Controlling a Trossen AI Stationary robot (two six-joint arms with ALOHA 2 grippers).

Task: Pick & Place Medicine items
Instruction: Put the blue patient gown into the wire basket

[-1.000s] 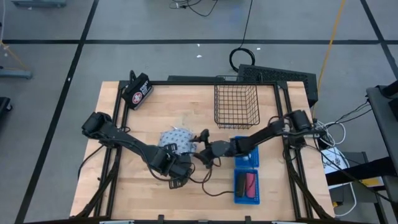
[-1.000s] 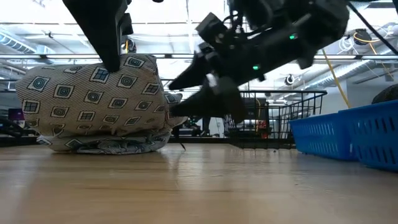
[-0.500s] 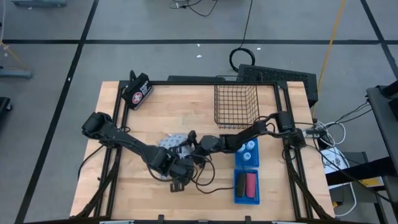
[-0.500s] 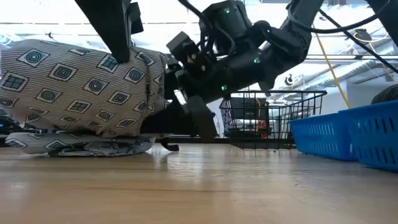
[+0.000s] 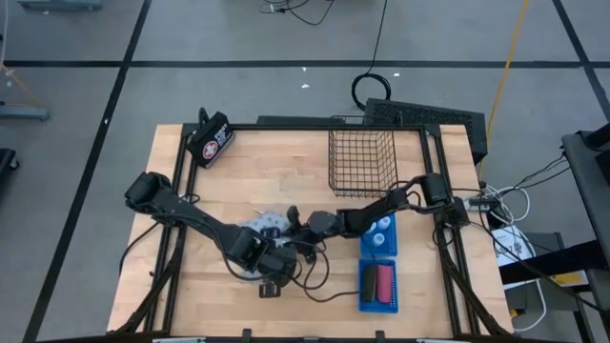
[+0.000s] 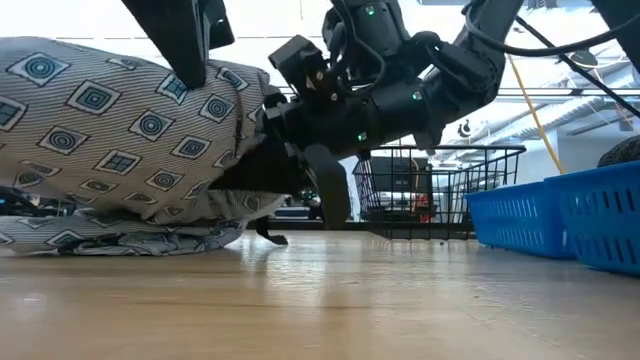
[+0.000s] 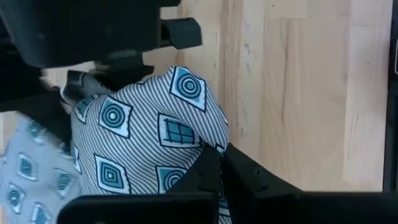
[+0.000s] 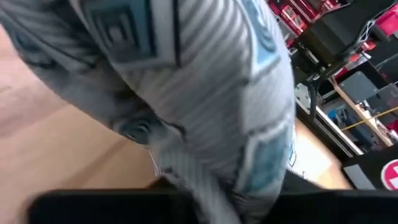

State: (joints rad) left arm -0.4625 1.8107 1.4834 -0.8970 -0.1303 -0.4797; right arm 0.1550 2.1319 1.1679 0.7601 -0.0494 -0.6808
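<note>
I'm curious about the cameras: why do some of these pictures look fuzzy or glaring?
Right wrist view: the soft grey-white patterned pouch sits so close that it blurs. Low view: bright ceiling lights leave the dark right gripper nearly in silhouette. High view: even and sharp.

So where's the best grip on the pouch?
Probably the bunched fabric edge on the pouch side facing the wire basket, approached low from there. That soft edge gathers into a fold two fingers can pinch; its broad body looks too wide.
</note>
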